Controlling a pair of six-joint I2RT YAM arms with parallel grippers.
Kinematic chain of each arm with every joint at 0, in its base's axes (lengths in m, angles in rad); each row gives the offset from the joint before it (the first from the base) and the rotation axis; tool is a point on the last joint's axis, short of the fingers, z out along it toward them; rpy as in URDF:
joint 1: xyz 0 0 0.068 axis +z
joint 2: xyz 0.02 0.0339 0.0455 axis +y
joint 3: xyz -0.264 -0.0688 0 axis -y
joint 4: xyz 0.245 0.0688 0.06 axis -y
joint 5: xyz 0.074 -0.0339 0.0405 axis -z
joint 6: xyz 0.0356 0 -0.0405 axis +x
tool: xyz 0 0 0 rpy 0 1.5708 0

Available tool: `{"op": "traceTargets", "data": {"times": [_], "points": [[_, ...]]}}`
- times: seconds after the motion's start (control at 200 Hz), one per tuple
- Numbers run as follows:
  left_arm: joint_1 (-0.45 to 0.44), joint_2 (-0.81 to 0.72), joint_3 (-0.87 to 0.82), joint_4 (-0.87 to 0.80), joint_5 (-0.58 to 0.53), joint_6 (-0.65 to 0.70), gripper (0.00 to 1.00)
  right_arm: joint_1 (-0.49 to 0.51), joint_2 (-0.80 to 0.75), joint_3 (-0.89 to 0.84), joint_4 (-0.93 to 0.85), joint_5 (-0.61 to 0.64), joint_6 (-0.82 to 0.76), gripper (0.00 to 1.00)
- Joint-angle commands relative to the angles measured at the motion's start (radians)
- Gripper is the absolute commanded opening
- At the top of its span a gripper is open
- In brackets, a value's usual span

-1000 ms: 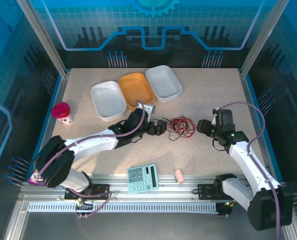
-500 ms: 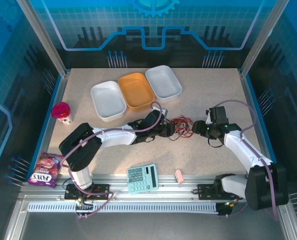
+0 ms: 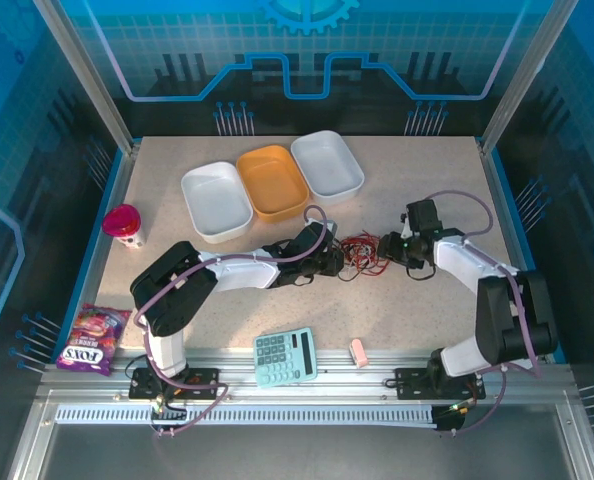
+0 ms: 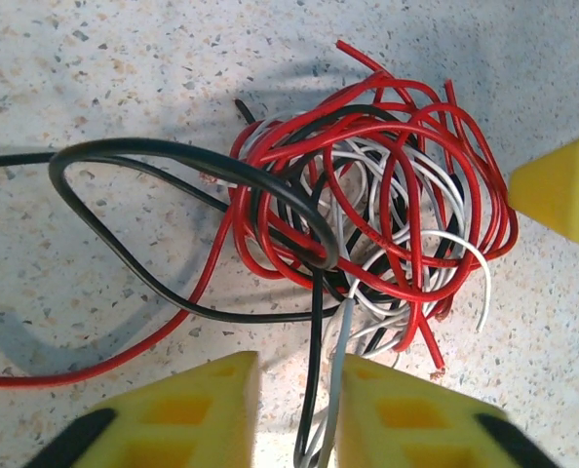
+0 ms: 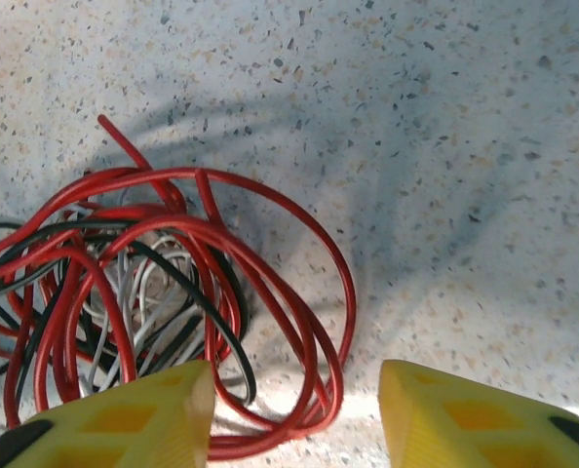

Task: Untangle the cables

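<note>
both arms have closed in on the cables (image 3: 362, 252); left pincer (image 4: 294, 414) is closing on black and whitish strands, right pincer (image 5: 294, 405) gapes wide.

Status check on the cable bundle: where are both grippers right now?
Left gripper closing on black and whitish strands. Right gripper open, straddling a red loop at the edge. Tangled red, black and whitish thin cables bunched on the speckled table. Nothing in the way.

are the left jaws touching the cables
Touching: in the left wrist view a black and a whitish strand of the cables run between the still-closing jaws.
</note>
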Motion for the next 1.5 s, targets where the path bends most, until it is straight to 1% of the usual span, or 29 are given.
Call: {"op": "traceTargets", "data": {"times": [0.0,0.065,0.155,0.25,0.385,0.52,0.775,1.046,1.096,1.116,1.241,1.496], "points": [[-0.002,0.005,0.011,-0.002,-0.005,-0.011,0.15,0.015,0.043,0.029,0.021,-0.036,0.011,0.4],[-0.002,-0.001,0.006,-0.008,-0.015,-0.009,0.09,0.013,0.055,0.028,0.02,-0.035,0.016,0.34],[0.0,-0.012,-0.003,-0.011,-0.029,-0.005,0.06,0.014,0.047,0.01,0.023,-0.027,0.025,0.25],[0.003,-0.017,-0.009,-0.015,-0.037,-0.001,0.0,0.013,0.019,-0.015,0.019,-0.016,0.033,0.18],[0.009,-0.024,-0.026,-0.024,-0.061,-0.003,0.0,0.014,-0.043,-0.045,-0.011,0.002,0.034,0.08],[0.018,-0.067,-0.071,-0.025,-0.109,-0.005,0.0,0.014,-0.128,-0.06,-0.064,0.024,0.028,0.0],[0.086,-0.169,-0.182,-0.001,-0.117,-0.027,0.0,0.015,-0.282,-0.045,-0.166,0.055,0.022,0.0],[0.122,-0.242,-0.233,-0.02,-0.154,-0.012,0.0,0.036,-0.387,0.061,-0.256,0.053,0.014,0.0],[0.121,-0.249,-0.233,-0.024,-0.158,-0.009,0.0,0.05,-0.405,0.07,-0.269,0.051,0.013,0.0],[0.122,-0.251,-0.234,-0.026,-0.159,-0.005,0.0,0.057,-0.413,0.102,-0.272,0.051,0.013,0.0],[0.122,-0.257,-0.235,-0.028,-0.16,-0.003,0.0,0.107,-0.453,0.176,-0.3,0.064,0.005,0.0],[0.122,-0.256,-0.251,-0.012,-0.154,-0.009,0.0,0.192,-0.486,0.37,-0.382,0.134,-0.05,0.0]]}}
